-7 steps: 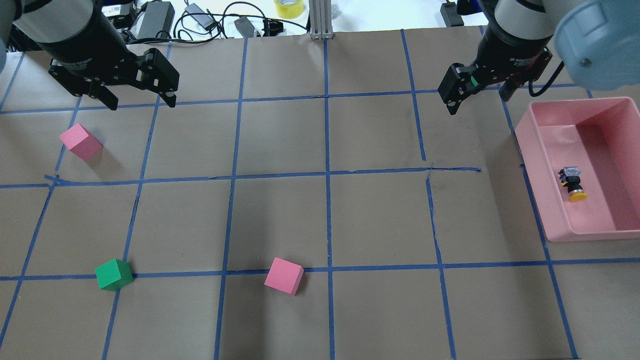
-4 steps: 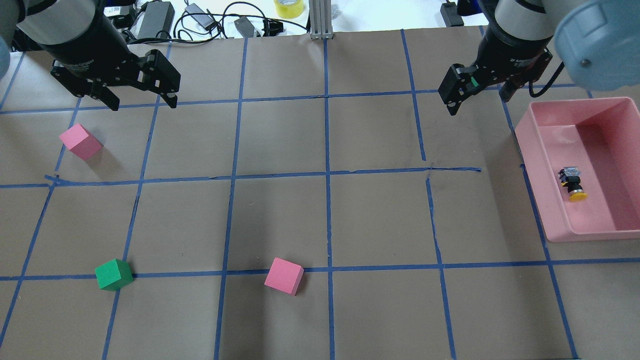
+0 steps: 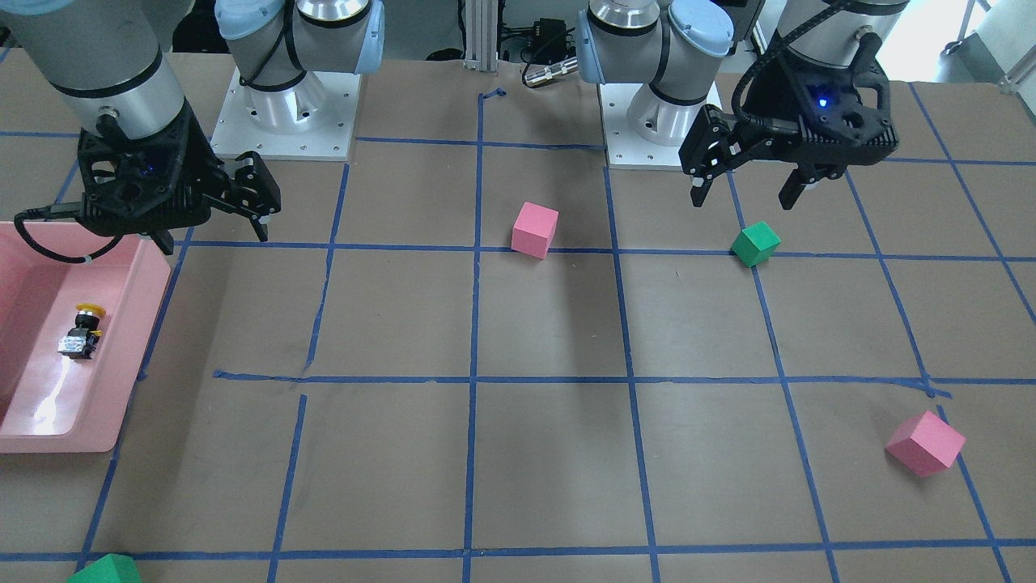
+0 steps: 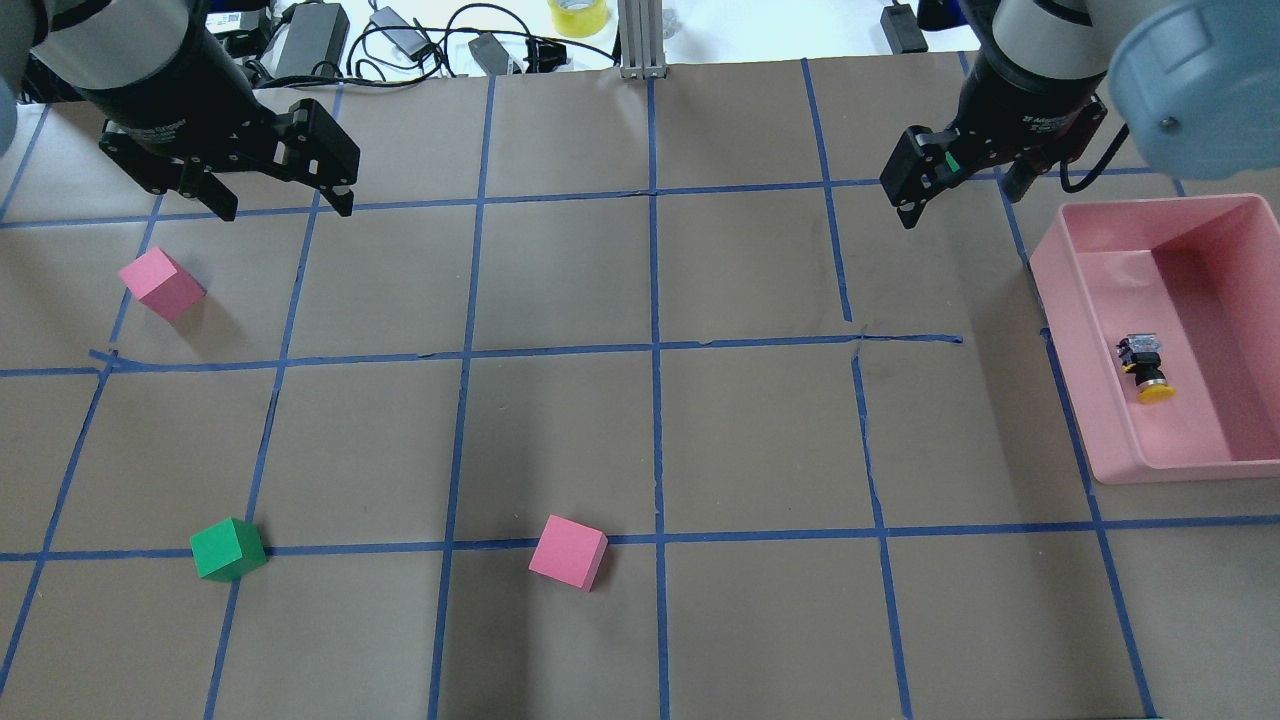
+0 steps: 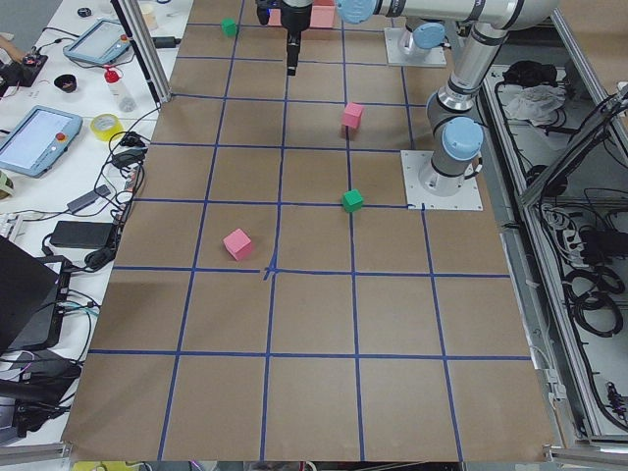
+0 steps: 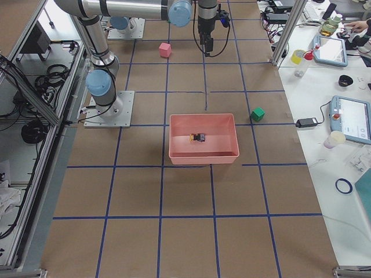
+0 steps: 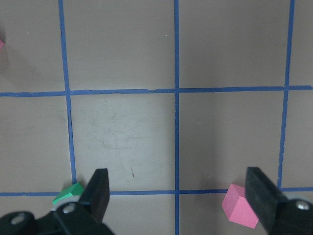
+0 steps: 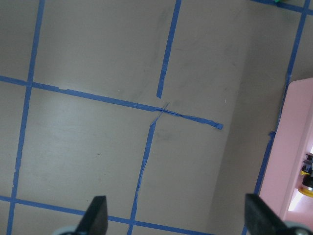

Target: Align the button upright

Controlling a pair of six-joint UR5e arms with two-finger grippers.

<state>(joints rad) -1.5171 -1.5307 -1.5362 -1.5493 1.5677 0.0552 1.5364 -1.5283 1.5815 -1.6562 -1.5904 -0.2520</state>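
Note:
The button lies on its side on the floor of the pink bin, yellow cap toward the robot, grey block away from it. It also shows as the button in the front view and at the edge as the button in the right wrist view. My right gripper hangs open and empty above the table, left of the bin's far corner, apart from the button. My left gripper is open and empty at the far left, over bare paper. Both open gaps show in the wrist views: left gripper, right gripper.
A pink cube sits just below the left gripper, a green cube and another pink cube nearer the robot. A further green cube lies at the table's far edge. Cables and a yellow tape roll lie beyond the paper.

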